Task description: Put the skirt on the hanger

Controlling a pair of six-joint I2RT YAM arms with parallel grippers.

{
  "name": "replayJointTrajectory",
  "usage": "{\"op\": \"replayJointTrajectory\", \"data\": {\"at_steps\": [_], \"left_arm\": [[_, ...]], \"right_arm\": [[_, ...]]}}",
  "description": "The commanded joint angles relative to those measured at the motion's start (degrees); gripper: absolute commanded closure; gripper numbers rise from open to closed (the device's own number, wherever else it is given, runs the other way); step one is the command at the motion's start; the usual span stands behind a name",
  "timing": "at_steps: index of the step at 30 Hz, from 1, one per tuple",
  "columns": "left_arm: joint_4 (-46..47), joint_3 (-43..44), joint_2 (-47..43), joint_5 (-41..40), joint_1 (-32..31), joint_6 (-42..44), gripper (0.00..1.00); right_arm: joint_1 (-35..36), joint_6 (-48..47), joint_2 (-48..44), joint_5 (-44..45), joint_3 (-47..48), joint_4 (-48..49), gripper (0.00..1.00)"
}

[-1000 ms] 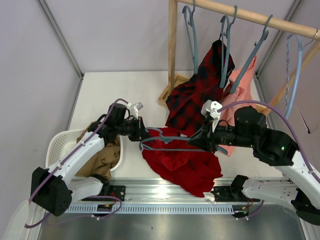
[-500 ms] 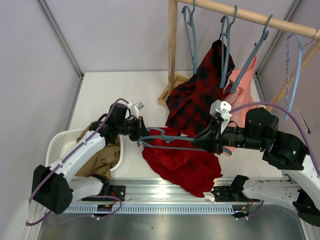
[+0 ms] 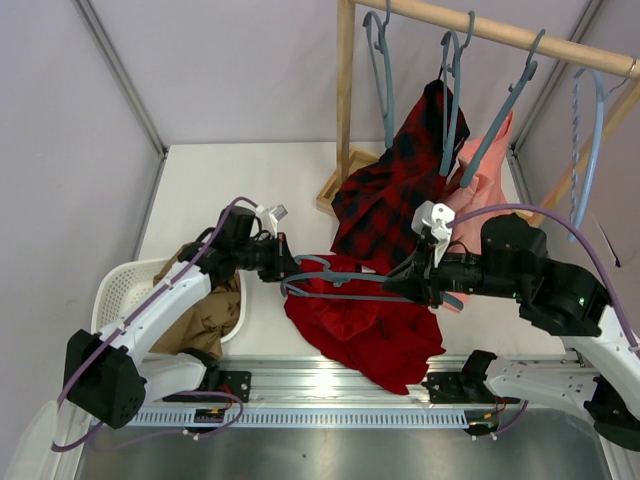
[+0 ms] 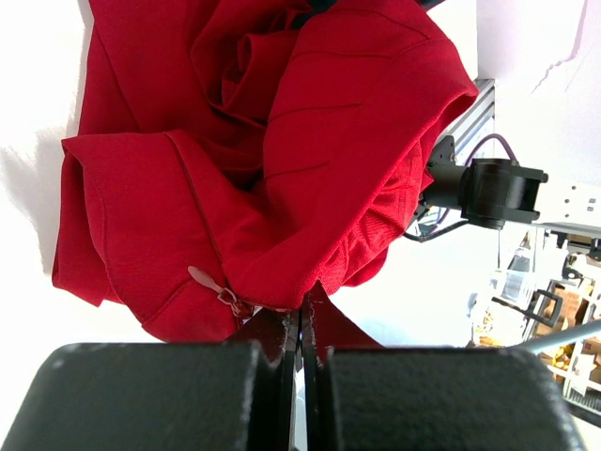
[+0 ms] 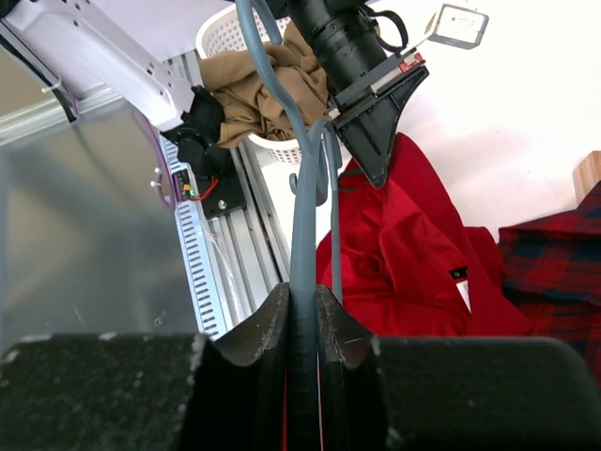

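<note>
The bright-red skirt [image 3: 365, 330] lies crumpled on the table between my arms, hanging over the front edge. My left gripper [image 3: 283, 272] is shut on the skirt's upper left edge; the left wrist view shows the jaws [image 4: 302, 319] pinching red cloth [image 4: 263, 141] beside a zipper pull. My right gripper [image 3: 398, 288] is shut on one end of a grey-blue hanger [image 3: 340, 297], held level over the skirt with its hook end by the left gripper. In the right wrist view the hanger [image 5: 305, 188] runs from my jaws [image 5: 302, 319] toward the left gripper [image 5: 376, 132], above the skirt [image 5: 404, 254].
A wooden rack [image 3: 345, 90] stands at the back right with several grey-blue hangers, a pale twisted hanger [image 3: 590, 130], a red-and-black plaid garment [image 3: 385, 195] and a pink garment [image 3: 480, 175]. A white basket [image 3: 120, 290] at the left holds a tan garment [image 3: 205, 315].
The right arm swung slightly to the right and then came partly back. The hanger and the left gripper have barely moved, and both grips are held.
</note>
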Motion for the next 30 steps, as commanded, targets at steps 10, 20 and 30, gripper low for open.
{"op": "replayJointTrajectory", "data": {"at_steps": [10,20,30], "left_arm": [[0.3,0.0,-1.1,2.4,0.4,-1.9,1.0],[-0.3,0.1,-1.1,2.4,0.4,-1.4,1.0],[0.1,-0.1,-2.7,2.8,0.4,-3.2,1.0]], "right_arm": [[0.6,-4.9,1.8,5.3,2.7,-0.3,1.0],[1.0,-6.1,2.3,6.4,3.8,0.0,1.0],[1.9,-5.9,2.8,7.6,2.1,4.5,1.0]]}}
